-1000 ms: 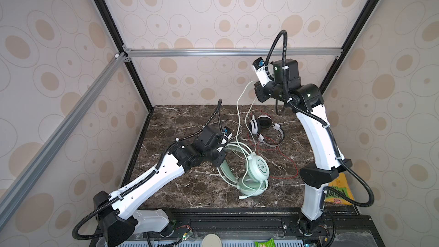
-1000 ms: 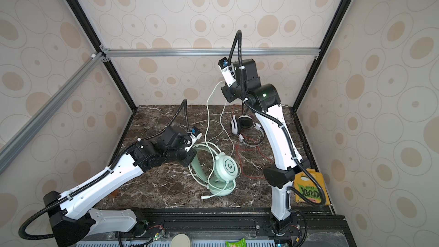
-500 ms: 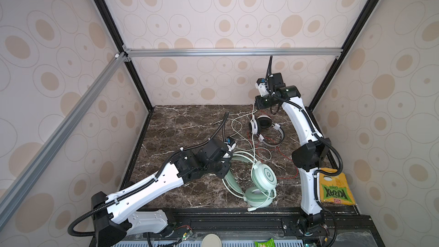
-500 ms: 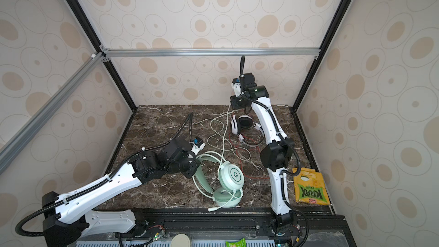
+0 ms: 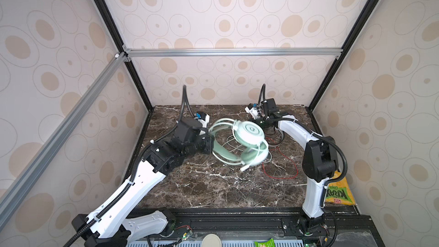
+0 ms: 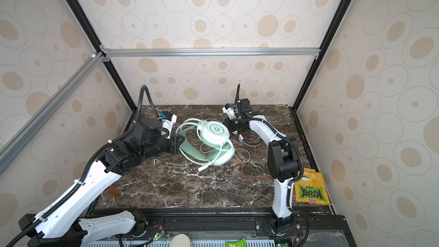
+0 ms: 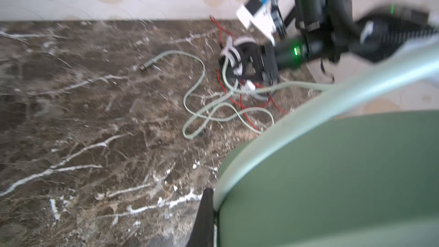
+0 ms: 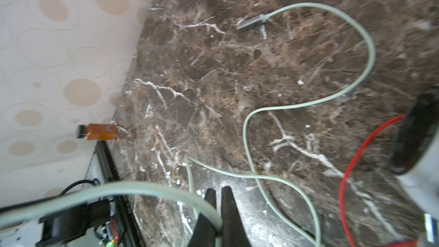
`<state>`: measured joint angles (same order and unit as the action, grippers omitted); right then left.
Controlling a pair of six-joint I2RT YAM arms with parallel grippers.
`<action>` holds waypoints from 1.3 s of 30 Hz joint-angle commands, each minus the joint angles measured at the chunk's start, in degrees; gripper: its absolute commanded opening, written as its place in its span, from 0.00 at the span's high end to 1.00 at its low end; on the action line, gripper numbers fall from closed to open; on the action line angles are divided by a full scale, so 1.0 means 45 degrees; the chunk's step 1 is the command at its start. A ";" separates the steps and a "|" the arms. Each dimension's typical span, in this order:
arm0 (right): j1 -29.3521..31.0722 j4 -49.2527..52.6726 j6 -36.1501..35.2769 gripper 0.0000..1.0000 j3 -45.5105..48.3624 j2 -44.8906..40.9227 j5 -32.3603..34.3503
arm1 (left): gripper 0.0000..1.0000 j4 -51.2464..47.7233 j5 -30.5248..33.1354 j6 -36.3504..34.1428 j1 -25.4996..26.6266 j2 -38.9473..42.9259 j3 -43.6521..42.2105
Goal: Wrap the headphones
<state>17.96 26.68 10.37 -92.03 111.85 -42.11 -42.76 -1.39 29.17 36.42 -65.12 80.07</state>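
The mint-green headphones [image 5: 248,136] hang tilted above the table, blurred in both top views. My left gripper [image 5: 211,139] is shut on their padded headband [image 7: 332,174]; only one finger [image 7: 205,217] shows in the left wrist view. Their pale green cable [image 8: 365,43] lies in loops on the marble. My right gripper [image 8: 218,194] sits low at the back, shut on that cable, partly hidden behind an ear cup [image 6: 215,133]. The white-and-black headphones [image 6: 247,139] lie under the right arm, their red cable [image 5: 285,165] spread beside them.
A yellow chips bag [image 5: 337,193] lies at the table's right edge by the right arm's base. A small brown object [image 6: 112,191] rests at the left wall. The cable's plug [image 8: 254,22] lies loose on the marble table [image 5: 213,186].
My left gripper has lifted the mint-green headphones off the table and swung them toward the back. My right arm has come down from high up to just above the table's back.
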 commanded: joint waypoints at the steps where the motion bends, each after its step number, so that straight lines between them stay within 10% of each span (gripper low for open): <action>1: 0.0116 -0.4092 0.1560 0.96 0.1834 -0.0997 -0.2451 | 1.00 0.0958 -0.0634 0.0601 -0.1022 -0.0450 0.1625; 17: 0.1850 -0.6099 0.2171 1.00 0.6881 -0.4441 -0.2489 | 1.00 0.1704 0.0621 0.2815 -0.3015 -0.1364 0.2113; 39: 0.4871 0.0396 -0.2537 1.00 0.6592 -0.9152 0.6822 | 1.00 -0.2699 0.5751 0.3760 -0.3055 -0.3427 0.5102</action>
<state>37.67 21.52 4.14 -59.33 73.21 -21.21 -53.89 18.59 40.95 23.14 -79.94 100.62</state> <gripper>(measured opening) 0.060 0.067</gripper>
